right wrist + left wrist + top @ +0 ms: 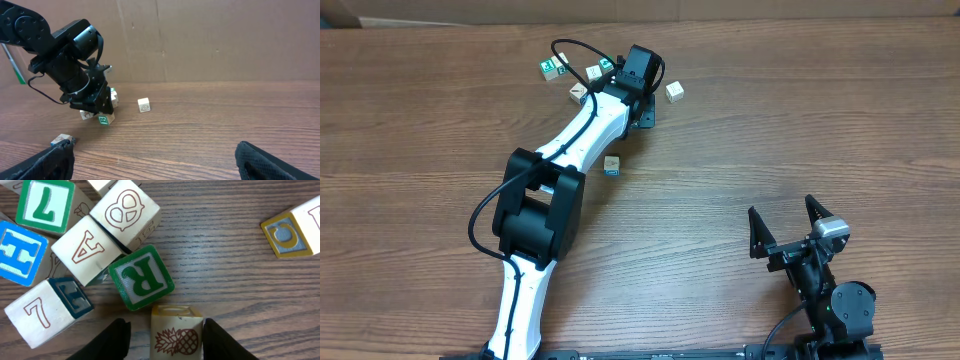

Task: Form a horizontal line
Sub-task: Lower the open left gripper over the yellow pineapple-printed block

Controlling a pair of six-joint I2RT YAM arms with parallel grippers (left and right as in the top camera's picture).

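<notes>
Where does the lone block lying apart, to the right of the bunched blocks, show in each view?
Overhead: the lone block lies near the top, just right of centre.
Left wrist: upper right, cut by the edge, yellow-rimmed with a C.
Right wrist: left of centre, on the table.
Shared landmark: the bunch of blocks, to its left in every view.

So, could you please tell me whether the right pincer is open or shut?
Open: the right pincer has its fingers spread wide apart, with nothing between them.
</notes>
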